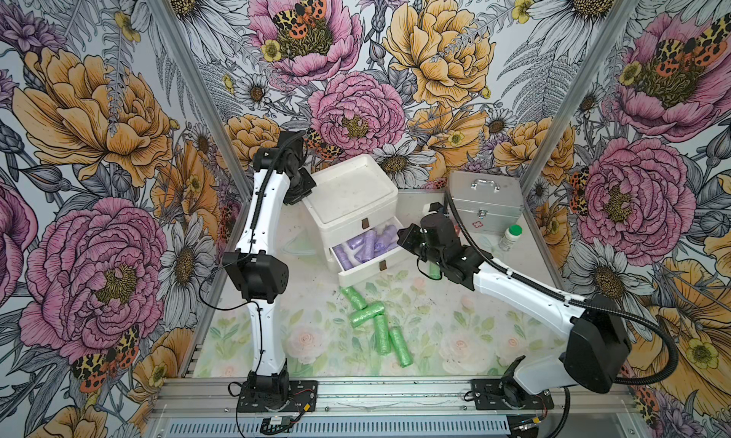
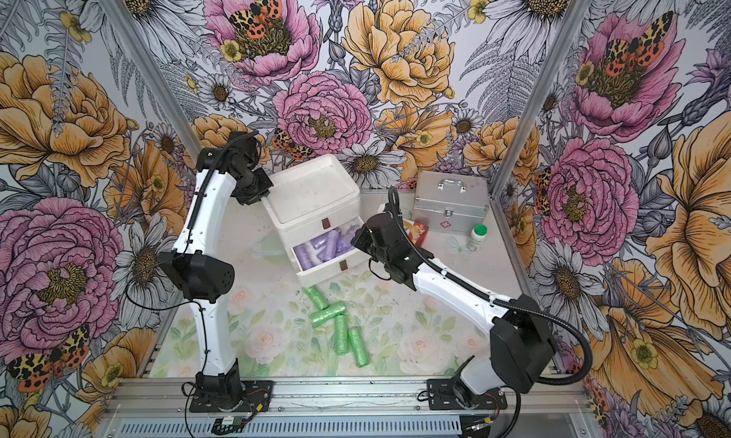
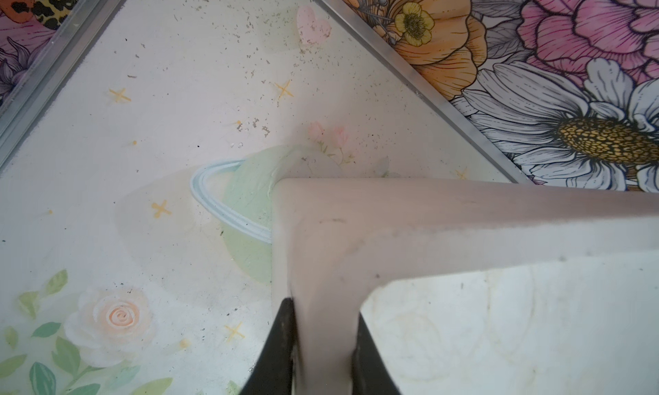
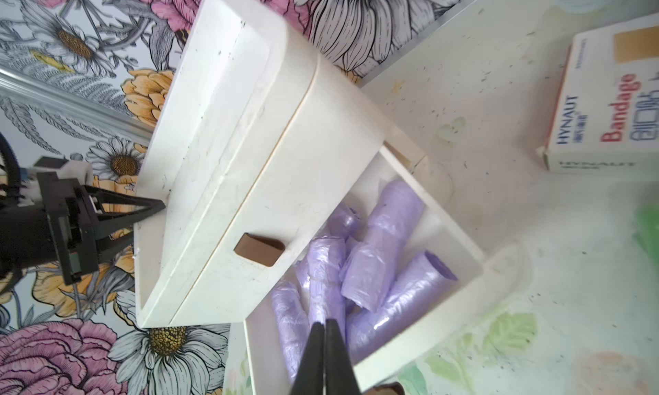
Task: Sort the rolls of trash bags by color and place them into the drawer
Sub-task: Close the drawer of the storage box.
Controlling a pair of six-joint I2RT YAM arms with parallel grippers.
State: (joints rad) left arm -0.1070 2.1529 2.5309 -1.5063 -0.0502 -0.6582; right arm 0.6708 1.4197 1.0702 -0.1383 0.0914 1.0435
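Observation:
The white drawer unit stands at the back of the table with its lower drawer pulled open. Several lilac rolls of trash bags lie in the drawer, also plain in the right wrist view as lilac rolls. My right gripper hangs shut and empty by the right end of the open drawer, tilted toward it. Several light green rolls lie loose on the table in front of the drawer, seen in both top views. My left gripper is shut on the unit's top rim at its left corner.
A silver case stands at the back right, with a white bottle with a green cap in front of it. A bandage box lies right of the drawer unit. The upper drawer is closed. One green roll lies under the right arm.

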